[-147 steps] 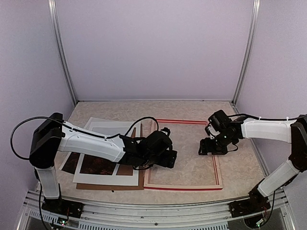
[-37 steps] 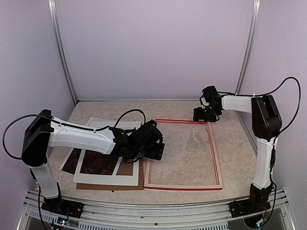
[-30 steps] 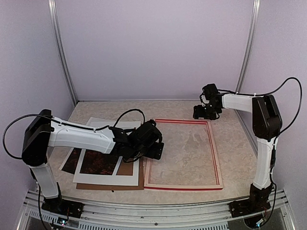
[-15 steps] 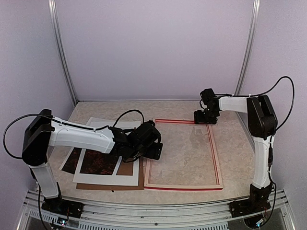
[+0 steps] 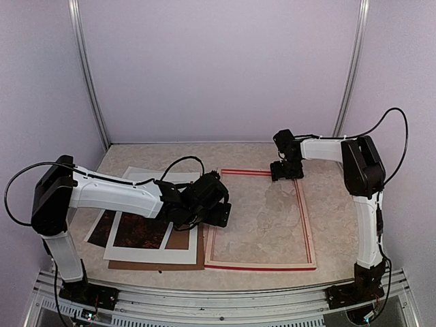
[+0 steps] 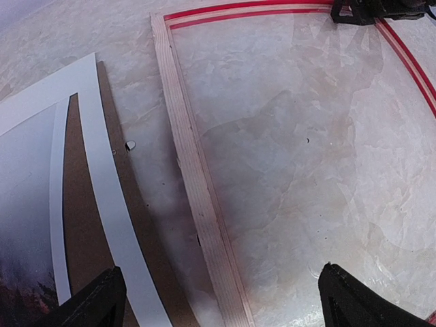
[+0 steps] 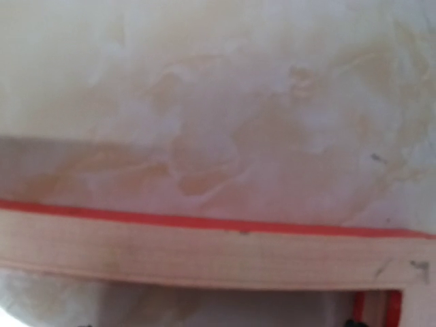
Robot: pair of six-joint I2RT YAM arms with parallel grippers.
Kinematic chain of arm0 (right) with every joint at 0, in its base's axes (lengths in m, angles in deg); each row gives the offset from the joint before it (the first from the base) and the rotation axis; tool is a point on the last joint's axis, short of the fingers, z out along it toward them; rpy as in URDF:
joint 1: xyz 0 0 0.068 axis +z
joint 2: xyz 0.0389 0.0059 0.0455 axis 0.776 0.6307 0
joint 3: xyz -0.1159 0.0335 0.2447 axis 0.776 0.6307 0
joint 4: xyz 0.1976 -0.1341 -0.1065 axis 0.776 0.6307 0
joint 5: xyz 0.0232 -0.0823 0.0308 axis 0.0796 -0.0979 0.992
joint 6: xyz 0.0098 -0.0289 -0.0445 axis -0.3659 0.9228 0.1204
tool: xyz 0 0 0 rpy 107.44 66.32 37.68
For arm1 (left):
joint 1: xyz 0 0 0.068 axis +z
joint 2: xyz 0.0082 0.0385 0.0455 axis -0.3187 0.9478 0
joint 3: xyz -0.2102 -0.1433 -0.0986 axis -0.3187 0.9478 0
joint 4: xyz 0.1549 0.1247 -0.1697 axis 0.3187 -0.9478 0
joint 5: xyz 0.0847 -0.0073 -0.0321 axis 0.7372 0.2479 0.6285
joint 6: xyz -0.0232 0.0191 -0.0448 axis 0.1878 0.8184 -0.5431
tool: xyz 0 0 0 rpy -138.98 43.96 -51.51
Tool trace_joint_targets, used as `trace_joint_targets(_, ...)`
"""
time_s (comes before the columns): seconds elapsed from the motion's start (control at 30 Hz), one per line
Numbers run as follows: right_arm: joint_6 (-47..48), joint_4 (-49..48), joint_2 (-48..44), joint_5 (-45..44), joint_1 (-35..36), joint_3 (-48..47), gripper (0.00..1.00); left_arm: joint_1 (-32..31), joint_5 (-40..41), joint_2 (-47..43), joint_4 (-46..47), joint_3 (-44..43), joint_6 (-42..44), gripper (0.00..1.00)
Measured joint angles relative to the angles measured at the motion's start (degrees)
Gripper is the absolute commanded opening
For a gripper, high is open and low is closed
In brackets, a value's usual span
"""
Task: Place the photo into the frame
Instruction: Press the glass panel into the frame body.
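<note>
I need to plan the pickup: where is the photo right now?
In the top view, the photo lies flat on the left side, under the white mat board and showing through its window, just left of the frame.

Soft, even light falls from overhead and tints the walls (image 5: 218, 68) lilac. In the top view the frame (image 5: 259, 265) is sharp and evenly lit, with only faint, diffuse shadows on the table (image 5: 334, 204) beside it. The left wrist view is crisp. Pale sheen patches lie inside the frame (image 6: 194, 184), a dim shadow crosses its left rail, and lens distortion bows that rail. The right wrist view is blurred: the frame (image 7: 204, 252) is out of focus, with grey shade above its left end.
</note>
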Motion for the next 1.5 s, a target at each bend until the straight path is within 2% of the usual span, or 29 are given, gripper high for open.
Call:
trace_joint_targets(0.47, -3.1, 0.7, 0.0, 0.3, -0.1, -0.2, 0.89, 0.0, 0.0, 0.0, 0.0, 0.1, 0.0, 0.98)
trace_joint_targets(0.87, -4.2, -4.5, -1.2, 8.3, -2.1, 2.4, 0.90, 0.0, 0.0, 0.0, 0.0, 0.4, 0.0, 0.98)
trace_joint_targets(1.5, -4.0, -4.8, -6.7, 10.9, -2.3, 4.3, 0.90, 1.5, -1.4, -0.3, 0.2, 2.4, -1.0, 0.98)
